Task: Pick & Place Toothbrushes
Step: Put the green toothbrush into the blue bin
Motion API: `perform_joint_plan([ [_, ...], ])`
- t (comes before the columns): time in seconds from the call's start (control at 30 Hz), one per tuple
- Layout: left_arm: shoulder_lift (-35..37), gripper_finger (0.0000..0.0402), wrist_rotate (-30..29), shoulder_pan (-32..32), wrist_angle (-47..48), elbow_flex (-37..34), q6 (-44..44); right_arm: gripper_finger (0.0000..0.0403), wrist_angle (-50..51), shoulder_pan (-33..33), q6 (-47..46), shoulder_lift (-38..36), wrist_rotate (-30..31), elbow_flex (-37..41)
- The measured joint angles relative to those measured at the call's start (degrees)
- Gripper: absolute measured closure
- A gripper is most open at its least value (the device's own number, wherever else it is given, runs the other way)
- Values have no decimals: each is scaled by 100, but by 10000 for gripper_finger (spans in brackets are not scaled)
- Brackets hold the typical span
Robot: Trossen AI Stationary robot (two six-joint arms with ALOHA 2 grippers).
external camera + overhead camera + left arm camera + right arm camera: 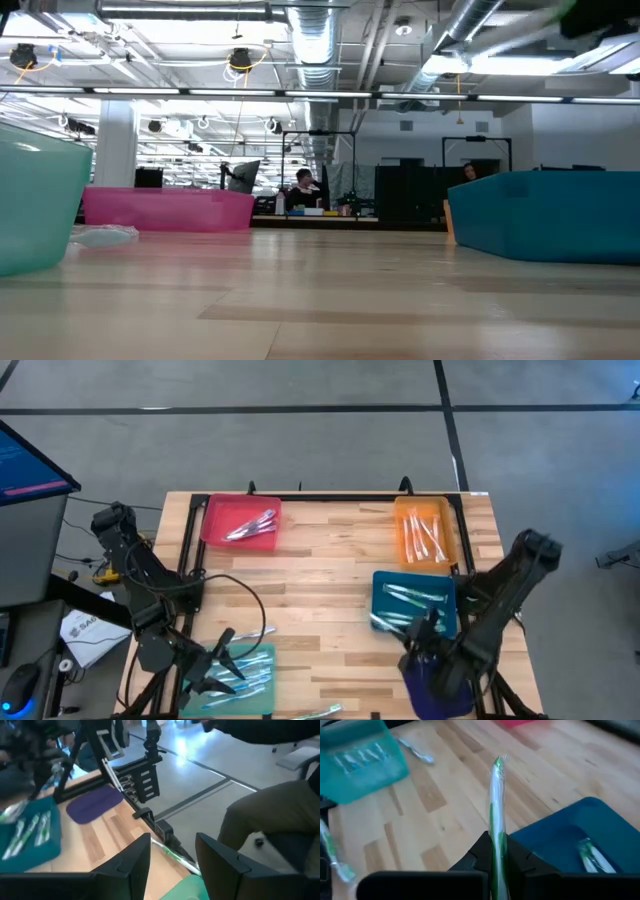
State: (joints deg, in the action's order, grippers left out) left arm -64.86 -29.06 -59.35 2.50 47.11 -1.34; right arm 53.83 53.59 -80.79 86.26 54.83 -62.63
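My right gripper [496, 851] is shut on a green-and-white wrapped toothbrush [495, 795]. It hovers by the near left corner of the blue tray [415, 600], which holds several toothbrushes [410, 592]. My left gripper [172, 865] stands open with nothing between its fingers, over the light teal tray [245, 675] at the near left, where several toothbrushes lie. One loose toothbrush [175, 857] lies flat on the table's near edge beyond its fingers. Another loose one [415, 750] lies flat beside the teal tray [362, 760]. My right gripper pinches the toothbrush between its two fingers [477, 852], on the shaft [496, 837]. The fingers slant downward and the toothbrush runs along them, its long free end [497, 762] sticking out past the tips. It is lifted clear of the table and the blue tray [580, 835].
A pink tray [242, 522] with toothbrushes stands at the far left, an orange one [425, 532] at the far right. A purple pad [440, 680] lies at the near right under my right arm. Bare wood lies in the middle. A person sits close to the near edge [280, 820].
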Motion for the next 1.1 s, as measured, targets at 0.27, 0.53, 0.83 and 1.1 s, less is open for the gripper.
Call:
perform_joint_plan([
  [0.27,0,250,88,455,-5,0,470,390,-307,-699,-15,-1531,-1705,1611],
  [0.53,0,250,560,1113,96,-2,858,390,-744,-1316,818,-2140,-2227,2394],
  [0.83,11,250,1303,1508,39,-2,765,390,-1582,-2411,2320,-2293,-3609,2908],
  [1.1,11,250,1311,1346,-4,-2,576,387,-1881,-3016,2869,-2288,-4407,3270],
])
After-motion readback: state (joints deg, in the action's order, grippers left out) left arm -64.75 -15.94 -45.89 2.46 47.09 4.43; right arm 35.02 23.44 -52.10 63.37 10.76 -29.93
